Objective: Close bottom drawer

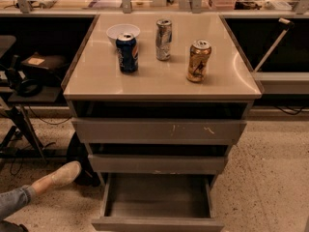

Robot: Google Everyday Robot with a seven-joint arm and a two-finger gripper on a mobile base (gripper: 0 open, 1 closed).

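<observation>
The bottom drawer (157,223) of the three-drawer cabinet stands pulled out toward me at the lower edge of the camera view. Its grey box is open and looks empty inside. Its plain front runs along the frame's bottom. Above it sit the middle drawer front (157,164) and the top drawer front (158,130) with white scratch marks, both pushed in. My gripper is not in view.
On the beige cabinet top (96,81) stand a blue can (127,52), a silver can (163,39), a gold can (198,61) and a white bowl (122,32). A person's shoe and leg (53,178) lie on the floor at lower left. A chair base (19,124) is at left.
</observation>
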